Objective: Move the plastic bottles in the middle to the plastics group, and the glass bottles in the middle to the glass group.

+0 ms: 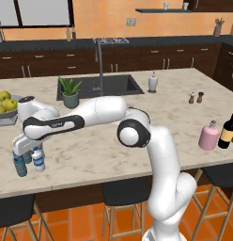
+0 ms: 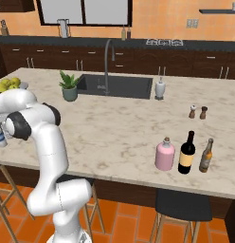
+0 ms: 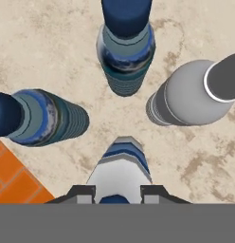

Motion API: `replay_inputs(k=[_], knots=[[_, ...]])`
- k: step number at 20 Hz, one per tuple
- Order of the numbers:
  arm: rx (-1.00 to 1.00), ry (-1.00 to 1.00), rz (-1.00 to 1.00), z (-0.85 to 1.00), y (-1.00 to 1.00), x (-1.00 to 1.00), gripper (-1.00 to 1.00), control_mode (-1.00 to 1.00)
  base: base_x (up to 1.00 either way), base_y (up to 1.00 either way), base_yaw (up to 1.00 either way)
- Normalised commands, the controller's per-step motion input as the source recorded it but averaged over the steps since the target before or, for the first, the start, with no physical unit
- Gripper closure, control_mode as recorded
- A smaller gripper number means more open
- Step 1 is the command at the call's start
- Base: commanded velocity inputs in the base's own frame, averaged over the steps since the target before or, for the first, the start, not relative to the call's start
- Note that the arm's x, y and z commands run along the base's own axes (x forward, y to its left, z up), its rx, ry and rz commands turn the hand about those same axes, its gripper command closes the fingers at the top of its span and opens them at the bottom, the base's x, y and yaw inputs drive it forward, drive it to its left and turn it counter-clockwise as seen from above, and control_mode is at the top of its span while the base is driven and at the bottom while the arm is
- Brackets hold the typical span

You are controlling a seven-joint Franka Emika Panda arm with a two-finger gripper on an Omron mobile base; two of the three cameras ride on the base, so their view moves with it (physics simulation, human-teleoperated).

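Gripper (image 3: pixel 114 193) clamped on the blue-label bottle (image 3: pixel 120 168) near the cap, fingers on either side. Bottle is upright, long axis vertical, cap up toward the hand, base at the marble counter (image 1: pixel 137 117) near its front left edge. Three other bottles stand just beside it, all upright: two blue-capped bottles (image 3: pixel 125 45) (image 3: pixel 36 117) and a grey clear bottle (image 3: pixel 195 97). In the left base view the cluster (image 1: pixel 29 160) sits under the hand. Pink bottle (image 2: pixel 165 154) stands upright next to the wine bottle (image 2: pixel 187 153), far right end.
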Motion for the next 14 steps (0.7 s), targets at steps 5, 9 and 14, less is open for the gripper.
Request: replay_inputs(k=[5,9,14], knots=[[0.00,0.00,0.00,-0.02,-0.03,0.00,1.00,-1.00,0.00,0.00,0.00],[0.03,0.00,0.00,-0.05,-0.09,0.02,1.00,-1.00,0.00,0.00,0.00],[0.09,0.01,0.00,-0.30,-0.12,0.00,1.00,-1.00,0.00,0.00,0.00]])
